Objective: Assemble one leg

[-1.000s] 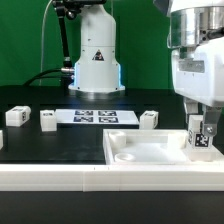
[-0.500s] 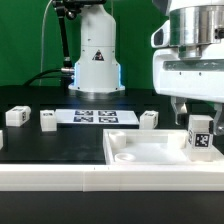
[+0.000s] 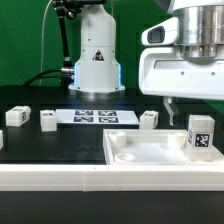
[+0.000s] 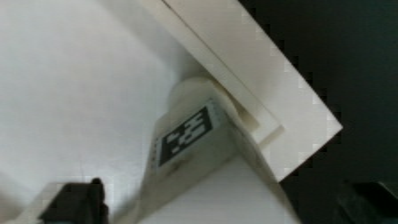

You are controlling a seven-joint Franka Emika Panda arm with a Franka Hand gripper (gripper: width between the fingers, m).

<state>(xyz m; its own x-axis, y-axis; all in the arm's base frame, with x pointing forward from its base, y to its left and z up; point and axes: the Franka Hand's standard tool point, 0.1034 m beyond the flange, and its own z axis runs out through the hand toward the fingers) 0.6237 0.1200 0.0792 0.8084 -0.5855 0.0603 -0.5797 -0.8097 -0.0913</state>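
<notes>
Change since the earlier frames: your end effector (image 3: 172,112) has opened slightly wider over the leg (image 3: 202,136) and now hangs released just above it, holding nothing. Item: that leg, upright, tag facing out, seated at the tabletop (image 3: 150,148) corner on the exterior view's right; not yet fully screwed in. Spare legs (image 3: 47,119), four, beyond the tabletop on the counter (image 3: 60,145), most near the marker board (image 3: 95,117). You still have to grip the leg again and turn it further.
</notes>
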